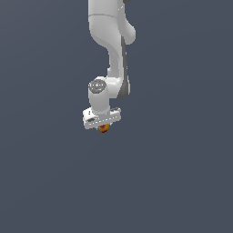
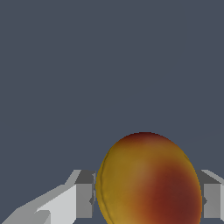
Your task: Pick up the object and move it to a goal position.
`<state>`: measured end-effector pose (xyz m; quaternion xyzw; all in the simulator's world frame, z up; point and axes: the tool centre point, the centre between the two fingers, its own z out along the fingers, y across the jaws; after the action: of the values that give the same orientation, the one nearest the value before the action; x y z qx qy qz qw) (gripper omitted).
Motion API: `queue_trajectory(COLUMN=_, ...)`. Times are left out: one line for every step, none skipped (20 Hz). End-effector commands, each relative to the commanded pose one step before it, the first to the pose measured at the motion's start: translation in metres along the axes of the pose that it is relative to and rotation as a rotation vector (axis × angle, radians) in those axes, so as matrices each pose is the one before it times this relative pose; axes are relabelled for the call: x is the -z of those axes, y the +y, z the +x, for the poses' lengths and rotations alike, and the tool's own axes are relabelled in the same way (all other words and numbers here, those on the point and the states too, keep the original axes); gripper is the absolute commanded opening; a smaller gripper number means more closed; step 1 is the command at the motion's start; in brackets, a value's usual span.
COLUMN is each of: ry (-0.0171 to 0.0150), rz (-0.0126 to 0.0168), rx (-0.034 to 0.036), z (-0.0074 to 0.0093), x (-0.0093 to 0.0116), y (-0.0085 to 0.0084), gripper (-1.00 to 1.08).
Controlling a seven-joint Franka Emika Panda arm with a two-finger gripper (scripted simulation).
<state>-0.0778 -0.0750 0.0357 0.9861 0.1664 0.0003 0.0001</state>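
Wrist view shows the ball (image 2: 148, 179), orange-yellow with a dark red blotch, filling the gap between the two grey fingers (image 2: 85, 194), which press against it on either side. So the pincer (image 2: 146, 201) is clenched on the ball, with no gap visible at either contact.

From the exterior view, the white arm (image 1: 111, 41) hangs down with the pincer (image 1: 103, 127) pointing downward, and the ball (image 1: 103, 129) peeks out as a small orange spot just under the white hand. Everything around it is an even grey-blue, so I cannot tell from the pictures whether the ball is lifted off the worktop or only just at its surface; no shadow or edge gives that away.

As a judgement, the grasp looks done: the ball is held. What is left is the carry to the goal position. No goal marker shows in either view, so how close the ball is to it cannot be told.
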Motion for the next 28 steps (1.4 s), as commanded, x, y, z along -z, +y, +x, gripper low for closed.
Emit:
queue_trajectory(ry=-0.00045, rz=0.00028, rx=0.00019, z=0.00004, x=-0.00084, y=-0.00011, gripper=-1.0)
queue_trajectory(ry=0.0, rz=0.0, rx=0.0, z=0.0, x=0.0, y=0.0, gripper=-1.0)
queue_trajectory(ry=0.00284, rz=0.00027, rx=0.00478, z=0.00207, x=0.00161, y=-0.00246, gripper=-1.0)
queue_trajectory(ry=0.0, rz=0.0, rx=0.0, z=0.00008, x=0.00027, y=0.00002, gripper=-1.0)
queue_trajectory(ry=0.0, rz=0.0, rx=0.0, z=0.00024, x=0.0008, y=0.00007, gripper=-1.0)
queue_trajectory(ry=0.0, rz=0.0, rx=0.0, z=0.0004, x=0.00134, y=0.00012, gripper=-1.0)
queue_trajectory(ry=0.0, rz=0.0, rx=0.0, z=0.00056, x=0.00187, y=0.00017, gripper=-1.0)
queue_trajectory(ry=0.0, rz=0.0, rx=0.0, z=0.00071, x=0.0024, y=0.00022, gripper=-1.0)
queue_trajectory(ry=0.0, rz=0.0, rx=0.0, z=0.00087, x=0.00293, y=0.00027, gripper=-1.0)
queue_trajectory(ry=0.0, rz=0.0, rx=0.0, z=0.00103, x=0.00346, y=0.00032, gripper=-1.0)
queue_trajectory(ry=0.0, rz=0.0, rx=0.0, z=0.00118, x=0.00398, y=0.00037, gripper=-1.0)
queue_trajectory(ry=0.0, rz=0.0, rx=0.0, z=0.00134, x=0.00449, y=0.00042, gripper=-1.0)
queue_trajectory(ry=0.0, rz=0.0, rx=0.0, z=0.00149, x=0.005, y=0.00047, gripper=-1.0)
queue_trajectory(ry=0.0, rz=0.0, rx=0.0, z=0.00164, x=0.00551, y=0.00052, gripper=-1.0)
queue_trajectory(ry=0.0, rz=0.0, rx=0.0, z=0.0018, x=0.00601, y=0.00057, gripper=-1.0)
queue_trajectory(ry=0.0, rz=0.0, rx=0.0, z=0.00195, x=0.00651, y=0.00061, gripper=-1.0)
queue_trajectory(ry=-0.00037, rz=-0.00001, rx=-0.00059, z=0.00198, x=0.00682, y=0.00095, gripper=-1.0)
queue_trajectory(ry=0.0, rz=0.0, rx=0.0, z=0.00225, x=0.00749, y=0.00071, gripper=-1.0)
queue_trajectory(ry=0.0, rz=0.0, rx=0.0, z=0.0024, x=0.00797, y=0.00076, gripper=-1.0)
queue_trajectory(ry=0.0, rz=0.0, rx=0.0, z=0.00255, x=0.00846, y=0.00081, gripper=-1.0)
queue_trajectory(ry=0.0, rz=0.0, rx=0.0, z=0.0027, x=0.00894, y=0.00086, gripper=-1.0)
queue_trajectory(ry=0.0, rz=0.0, rx=0.0, z=0.00284, x=0.00939, y=0.0009, gripper=-1.0)
queue_trajectory(ry=-0.00035, rz=0.0, rx=-0.00059, z=0.00286, x=0.00959, y=0.00125, gripper=-1.0)
queue_trajectory(ry=0.0, rz=0.0, rx=0.0, z=0.00303, x=0.00993, y=0.00097, gripper=-1.0)
queue_trajectory(ry=0.0, rz=0.0, rx=0.0, z=0.00303, x=0.00991, y=0.00097, gripper=-1.0)
queue_trajectory(ry=0.0, rz=0.0, rx=0.0, z=0.00303, x=0.00988, y=0.00097, gripper=-1.0)
queue_trajectory(ry=0.0, rz=0.0, rx=0.0, z=0.00304, x=0.00985, y=0.00098, gripper=-1.0)
queue_trajectory(ry=0.0, rz=0.0, rx=0.0, z=0.00304, x=0.00983, y=0.00098, gripper=-1.0)
